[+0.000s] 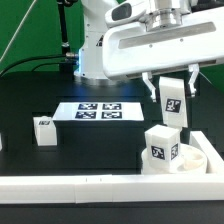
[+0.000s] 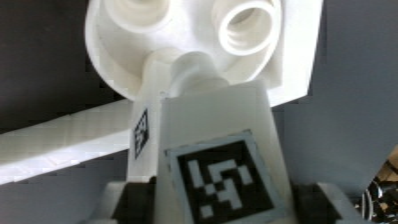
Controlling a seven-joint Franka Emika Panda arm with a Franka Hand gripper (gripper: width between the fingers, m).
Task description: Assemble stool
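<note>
My gripper is shut on a white block leg with a black-and-white tag and holds it above the round white seat at the exterior view's right front. A second leg stands upright on the seat. A third leg lies alone on the black table at the exterior view's left. In the wrist view the held leg fills the middle between my two fingers, and its far end reaches toward the seat and its round holes.
The marker board lies flat behind the middle of the table. A long white border wall runs along the front edge, right beside the seat. A small white piece shows at the exterior view's left edge.
</note>
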